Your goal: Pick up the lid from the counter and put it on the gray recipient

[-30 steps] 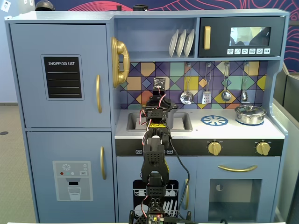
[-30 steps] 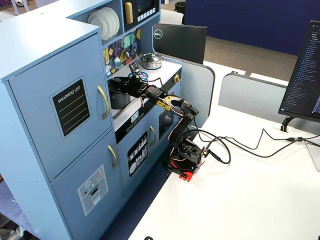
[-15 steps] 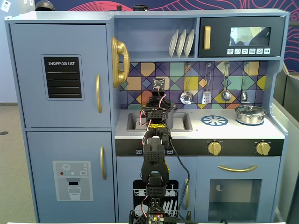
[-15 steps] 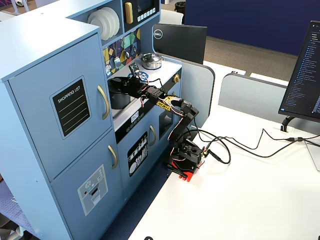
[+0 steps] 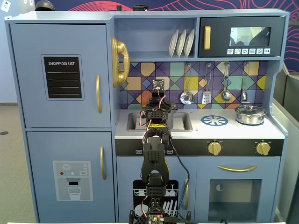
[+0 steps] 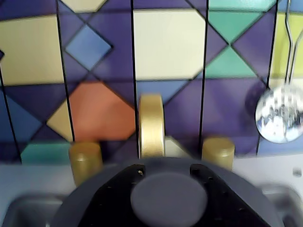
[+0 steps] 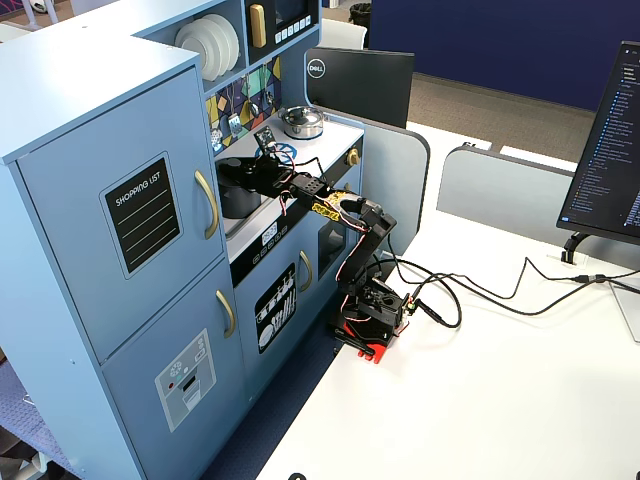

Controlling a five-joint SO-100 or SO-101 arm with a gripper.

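Note:
My gripper (image 6: 166, 169) is shut on the small round knob (image 6: 169, 199) of the matte dark-gray lid (image 6: 75, 210), with a black finger (image 6: 118, 198) on each side of it. In both fixed views the gripper (image 5: 161, 111) (image 7: 243, 166) holds the lid over the sink, on or just above the dark-gray pot (image 7: 238, 197), which stands in the sink. The arm hides most of the pot (image 5: 169, 120) in a fixed view. I cannot tell whether the lid rests on the pot's rim.
The gold faucet (image 6: 151, 125) and its two gold taps (image 6: 85, 158) stand right behind the lid against the tiled backsplash. The sink (image 6: 28, 210) lies below. A silver skimmer (image 6: 279, 113) hangs at the right. A shiny silver pot (image 5: 250, 114) sits on the right burner.

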